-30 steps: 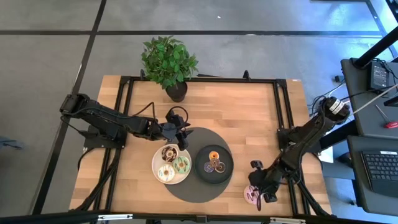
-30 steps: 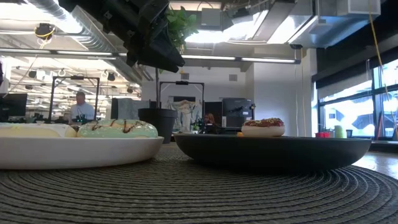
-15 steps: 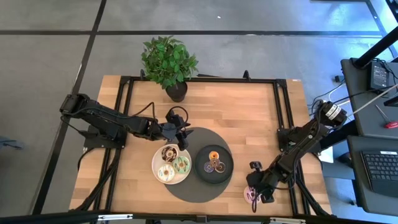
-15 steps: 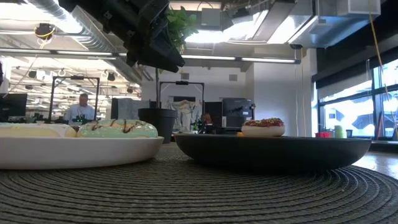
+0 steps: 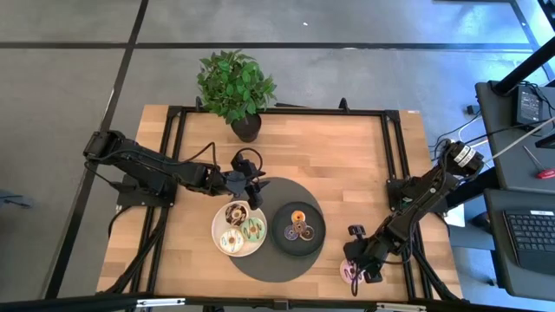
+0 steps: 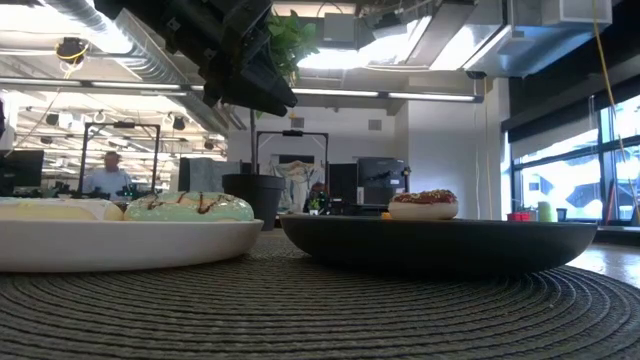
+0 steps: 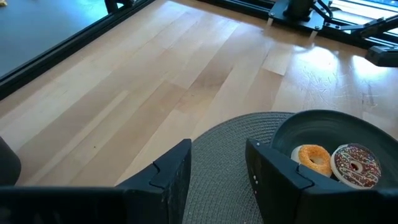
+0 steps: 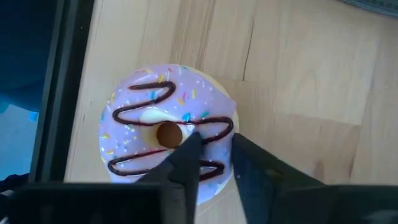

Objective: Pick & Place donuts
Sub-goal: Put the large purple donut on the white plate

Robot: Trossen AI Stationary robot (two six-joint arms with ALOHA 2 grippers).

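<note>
My right gripper (image 8: 208, 152) is down on a purple donut (image 8: 166, 132) at the table's (image 5: 347, 156) near edge, fingers (image 8: 186, 155) narrowed over its icing, one beside the hole; whether they grip it I cannot tell. My left gripper (image 7: 217, 165) hangs open above the mat (image 7: 224, 137), just beside the white plate (image 5: 218, 227).

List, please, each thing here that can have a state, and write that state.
purple donut: flat on the bare table, right gripper on its far edge.
left gripper: open, empty, above the mat.
white plate: holds three donuts.
black plate: holds small donuts.
plant: upright.
</note>
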